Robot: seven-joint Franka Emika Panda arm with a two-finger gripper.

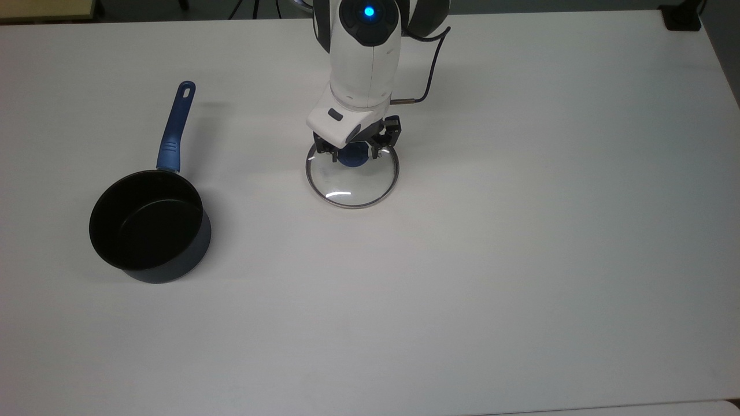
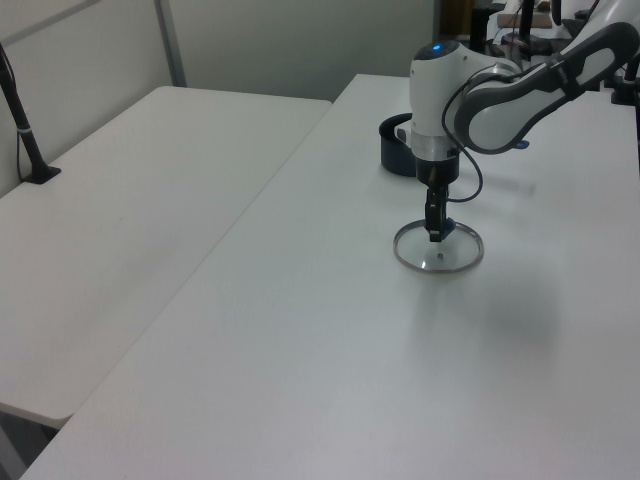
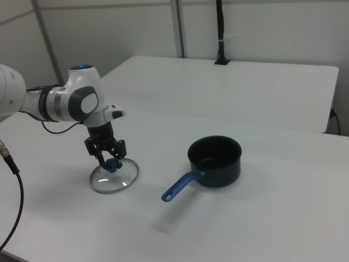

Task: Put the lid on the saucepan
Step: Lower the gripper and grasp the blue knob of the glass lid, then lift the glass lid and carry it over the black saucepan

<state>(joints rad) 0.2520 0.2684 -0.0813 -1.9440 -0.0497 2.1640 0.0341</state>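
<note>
No legible writing or brand can be made out on any item. The lid (image 1: 352, 179) is seen as a round disc of clear glass bound by a thin metal rim, lying flat on the white table (image 1: 520, 231) a little nearer the top view's far edge than its near edge, roughly midway between the side edges. Its blue knob (image 1: 351, 156) is found at the centre, partly covered by the arm.

The gripper (image 1: 352, 153) is held down over the lid, with its dark fingers (image 1: 332, 154) set on either side of the knob and a gap left between them; they are spread apart, and contact with the knob cannot be confirmed. In the right view the gripper (image 3: 109, 155) is seen pointing straight down from the white arm (image 3: 71, 103), with the knob between the fingers.

The saucepan (image 1: 149, 228) is stood upright well apart from the lid, toward the top view's left edge of the table. It is round, black and smooth inside, and dark blue-grey outside. Its long straight blue handle (image 1: 176, 128) is pointed toward the top view's far edge, tilted slightly to the top view's right, and is ended by a small elongated hole. In the right view the saucepan (image 3: 215, 162) is placed to the right view's right of the lid (image 3: 114, 176).
</note>
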